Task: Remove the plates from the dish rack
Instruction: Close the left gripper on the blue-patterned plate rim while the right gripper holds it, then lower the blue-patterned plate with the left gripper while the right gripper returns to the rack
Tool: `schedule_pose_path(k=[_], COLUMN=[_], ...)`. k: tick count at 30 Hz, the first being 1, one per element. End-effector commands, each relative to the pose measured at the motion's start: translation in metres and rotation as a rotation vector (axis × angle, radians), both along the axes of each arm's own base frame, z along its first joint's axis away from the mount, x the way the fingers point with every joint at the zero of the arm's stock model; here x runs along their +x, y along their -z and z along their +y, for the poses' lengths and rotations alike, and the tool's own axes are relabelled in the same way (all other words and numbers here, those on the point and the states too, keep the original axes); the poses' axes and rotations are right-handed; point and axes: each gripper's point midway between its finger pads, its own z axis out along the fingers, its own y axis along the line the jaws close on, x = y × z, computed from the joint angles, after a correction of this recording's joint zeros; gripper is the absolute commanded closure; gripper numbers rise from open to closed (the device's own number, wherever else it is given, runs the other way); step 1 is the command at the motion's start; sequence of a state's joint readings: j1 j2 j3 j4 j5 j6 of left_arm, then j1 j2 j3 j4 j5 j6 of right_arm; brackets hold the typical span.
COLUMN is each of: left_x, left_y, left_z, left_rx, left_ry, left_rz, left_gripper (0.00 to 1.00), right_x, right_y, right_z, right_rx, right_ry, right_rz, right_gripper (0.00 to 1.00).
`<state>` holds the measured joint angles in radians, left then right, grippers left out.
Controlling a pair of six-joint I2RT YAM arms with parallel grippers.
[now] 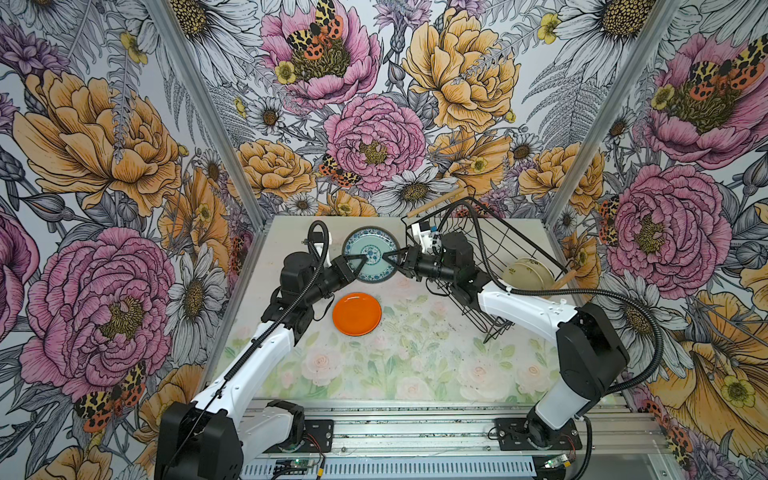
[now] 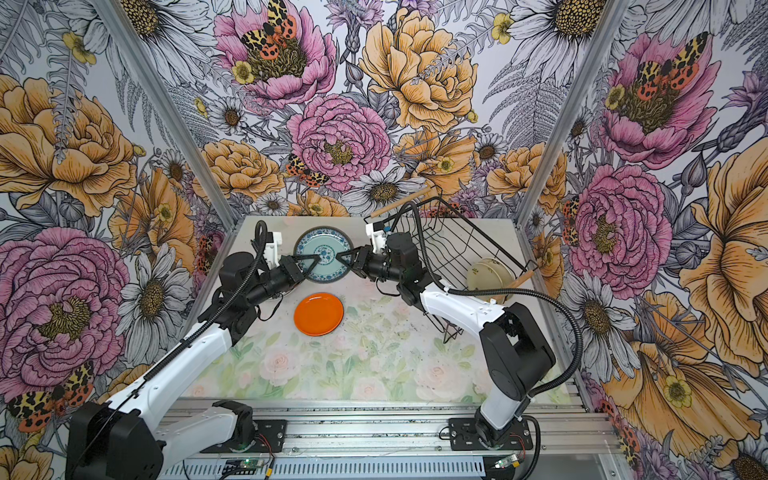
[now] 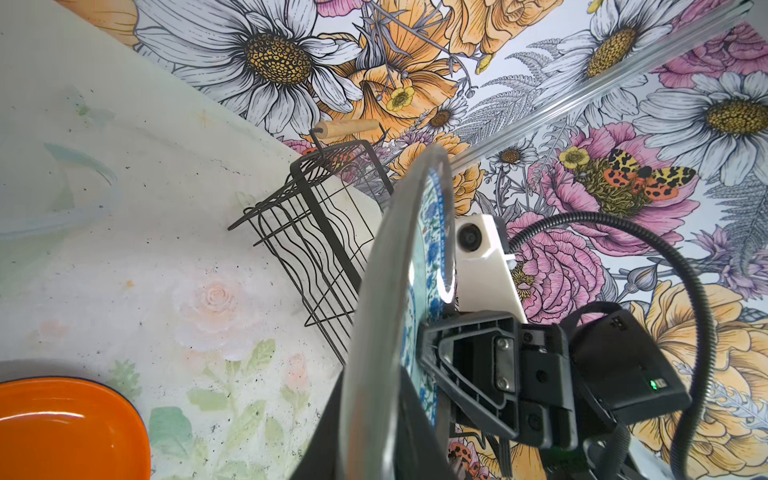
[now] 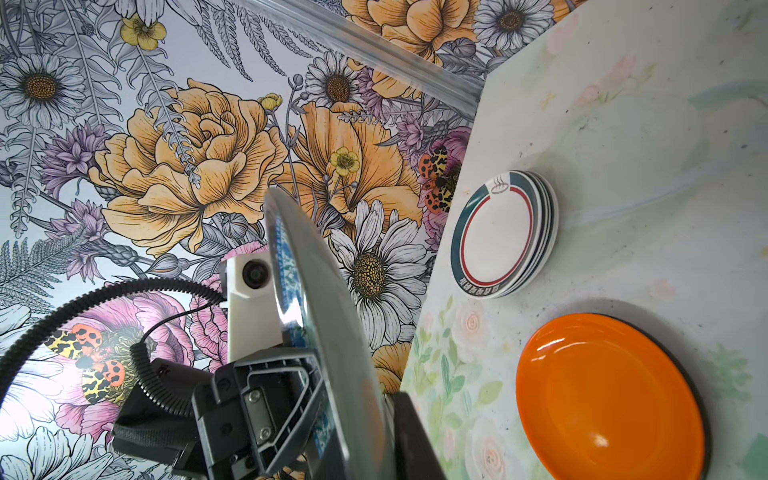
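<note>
Tabletop [image 1: 415,365] carries dish rack [image 1: 511,245] at right, cream plates [image 1: 525,272] inside. White stack [image 4: 498,237] shows only in right wrist view; orange plate [image 1: 356,313] lies nearby. Teal plate [image 1: 370,241] hangs left of rack: my left pincer [image 1: 362,261] pinches it; right pincer [image 1: 387,258] straddles it, clamp unclear.

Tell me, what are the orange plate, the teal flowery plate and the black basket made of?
The orange plate looks like glossy plastic or glazed ceramic: bright glints show on it. The teal plate is shiny too, with a printed pattern; same guess. The dish rack looks like thin metal wire painted matte black, and its handle like bare pale wood.
</note>
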<state>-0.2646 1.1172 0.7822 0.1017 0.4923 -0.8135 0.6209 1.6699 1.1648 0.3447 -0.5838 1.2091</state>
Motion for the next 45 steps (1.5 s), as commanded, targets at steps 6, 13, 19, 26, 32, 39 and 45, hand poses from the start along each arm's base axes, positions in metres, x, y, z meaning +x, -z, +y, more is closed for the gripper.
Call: schedule_pose_path(k=[6, 13, 19, 26, 32, 39, 45], left_x=[-0.007, -0.015, -0.018, -0.021, -0.016, -0.015, -0.023], left_y=[-0.018, -0.033, -0.028, -0.01, -0.002, 0.028, 0.062], left_z=[-0.005, 0.011, 0.043, 0.086, 0.121, 0.147, 0.144], left_rx=[0.034, 0.11, 0.208, 0.289, 0.355, 0.321, 0.298], left_ry=[0.058, 0.024, -0.054, -0.194, -0.355, -0.526, -0.551], left_rz=[-0.072, -0.073, 0.033, 0.138, 0.211, 0.352, 0.459], left_gripper=[1.0, 1.0, 1.0, 1.0, 1.0, 1.0, 1.0], right_x=[0.007, 0.002, 0.007, 0.022, 0.017, 0.013, 0.024], right_y=[-0.013, -0.01, -0.017, -0.045, -0.061, -0.047, -0.028], right_z=[-0.001, -0.03, -0.092, -0.21, -0.288, -0.314, -0.313], right_rx=[0.009, -0.197, -0.596, -1.13, -1.44, -1.556, -1.59], right_ry=[-0.013, -0.085, 0.018, 0.42, 0.718, 0.793, 0.74], right_rz=[-0.045, -0.211, -0.445, -0.608, -0.569, -0.504, -0.479], right_gripper=[0.49, 0.12, 0.01, 0.0, 0.0, 0.01, 0.0])
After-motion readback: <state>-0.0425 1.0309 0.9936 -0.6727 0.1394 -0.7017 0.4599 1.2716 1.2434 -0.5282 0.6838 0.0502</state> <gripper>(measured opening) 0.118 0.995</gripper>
